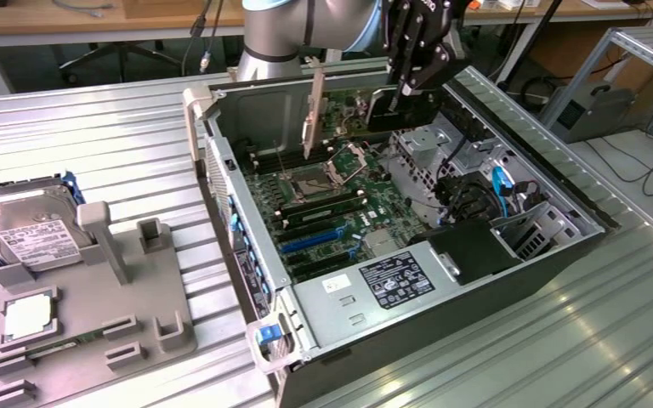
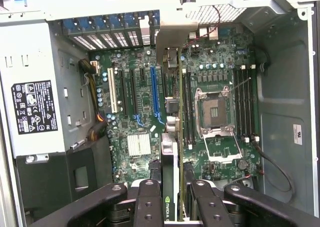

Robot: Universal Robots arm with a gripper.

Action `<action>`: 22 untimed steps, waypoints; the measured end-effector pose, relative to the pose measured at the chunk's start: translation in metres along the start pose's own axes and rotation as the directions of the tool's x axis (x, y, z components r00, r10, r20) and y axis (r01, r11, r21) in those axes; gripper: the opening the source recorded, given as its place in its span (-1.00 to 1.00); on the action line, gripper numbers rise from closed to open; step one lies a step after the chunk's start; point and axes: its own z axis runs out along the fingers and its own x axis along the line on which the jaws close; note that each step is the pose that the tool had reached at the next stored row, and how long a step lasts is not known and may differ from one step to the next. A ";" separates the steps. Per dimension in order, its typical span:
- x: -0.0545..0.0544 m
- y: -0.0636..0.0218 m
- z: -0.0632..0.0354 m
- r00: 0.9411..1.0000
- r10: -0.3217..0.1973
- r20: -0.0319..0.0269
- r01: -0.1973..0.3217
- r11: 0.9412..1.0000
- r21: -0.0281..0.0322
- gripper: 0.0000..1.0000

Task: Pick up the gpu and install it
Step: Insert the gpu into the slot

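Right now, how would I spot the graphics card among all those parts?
Find the big open computer case on the metal table. Above it, the black gripper holds a thin dark card on edge; its silver end bracket marks it out.

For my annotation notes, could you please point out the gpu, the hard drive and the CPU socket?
gpu (image 2: 169,174): wrist view, on the card's thin edge.
hard drive (image 1: 34,236): exterior view, on its white label.
CPU socket (image 2: 214,111): wrist view, on the socket's middle.
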 end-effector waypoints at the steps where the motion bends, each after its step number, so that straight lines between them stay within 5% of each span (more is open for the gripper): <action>1: 0.000 -0.0001 0.0003 1.000 0.000 0.000 0.000 1.000 0.000 -0.45; 9: 0.000 -0.0001 0.0148 1.000 0.000 -0.001 0.000 1.000 -0.015 -0.45; 22: 0.001 0.0004 0.0439 1.000 0.000 -0.001 0.000 1.000 -0.015 -0.45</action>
